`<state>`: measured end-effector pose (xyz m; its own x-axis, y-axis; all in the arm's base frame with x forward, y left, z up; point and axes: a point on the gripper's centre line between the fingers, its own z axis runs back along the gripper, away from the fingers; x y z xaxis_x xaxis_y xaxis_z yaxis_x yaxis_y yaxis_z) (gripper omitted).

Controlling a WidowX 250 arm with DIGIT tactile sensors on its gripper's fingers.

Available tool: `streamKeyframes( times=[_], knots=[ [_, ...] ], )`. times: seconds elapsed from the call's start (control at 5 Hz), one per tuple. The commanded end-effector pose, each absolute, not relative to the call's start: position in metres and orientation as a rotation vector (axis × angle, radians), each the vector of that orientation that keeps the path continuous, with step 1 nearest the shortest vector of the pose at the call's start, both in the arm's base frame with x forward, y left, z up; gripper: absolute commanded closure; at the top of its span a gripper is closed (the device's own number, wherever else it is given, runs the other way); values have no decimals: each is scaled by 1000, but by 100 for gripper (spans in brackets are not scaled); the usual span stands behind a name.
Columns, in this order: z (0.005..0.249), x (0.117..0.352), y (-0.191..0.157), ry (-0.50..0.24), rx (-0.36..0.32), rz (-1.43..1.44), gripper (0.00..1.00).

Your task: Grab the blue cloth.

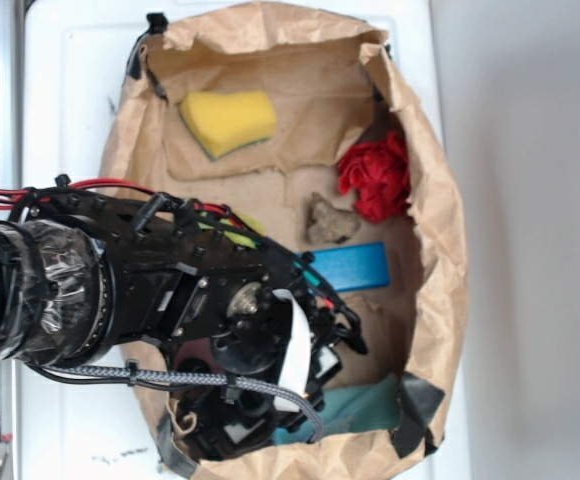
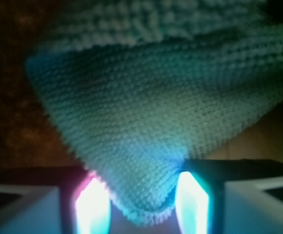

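The blue cloth (image 1: 355, 408) lies at the near end of the brown paper bag, a teal terry piece partly hidden under my arm. In the wrist view the blue cloth (image 2: 151, 112) fills most of the frame, and one corner of it runs down between my two glowing pads. My gripper (image 2: 142, 202) is open around that corner, with both pads apart. From outside, the gripper (image 1: 270, 425) sits low in the bag at the cloth's left edge, and its fingertips are hidden by the black arm.
The brown paper bag (image 1: 440, 230) rings everything with raised crumpled walls. Inside are a yellow sponge (image 1: 228, 122) at the far end, a red bunchy cloth (image 1: 375, 175), a brownish lump (image 1: 328, 220) and a bright blue block (image 1: 350, 266) just beyond my wrist.
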<state>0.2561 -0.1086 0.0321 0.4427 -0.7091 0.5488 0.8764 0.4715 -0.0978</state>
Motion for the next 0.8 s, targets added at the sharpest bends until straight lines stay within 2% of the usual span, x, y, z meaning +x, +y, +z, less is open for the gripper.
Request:
streamKeyframes(
  times=[0.0,0.4,0.6],
  knots=[
    [70,336,-120,-502,-386,-1005,100],
    [74,341,-110,-506,-344,-960,100],
    [88,341,-92,-532,-310,-899,100]
  ],
)
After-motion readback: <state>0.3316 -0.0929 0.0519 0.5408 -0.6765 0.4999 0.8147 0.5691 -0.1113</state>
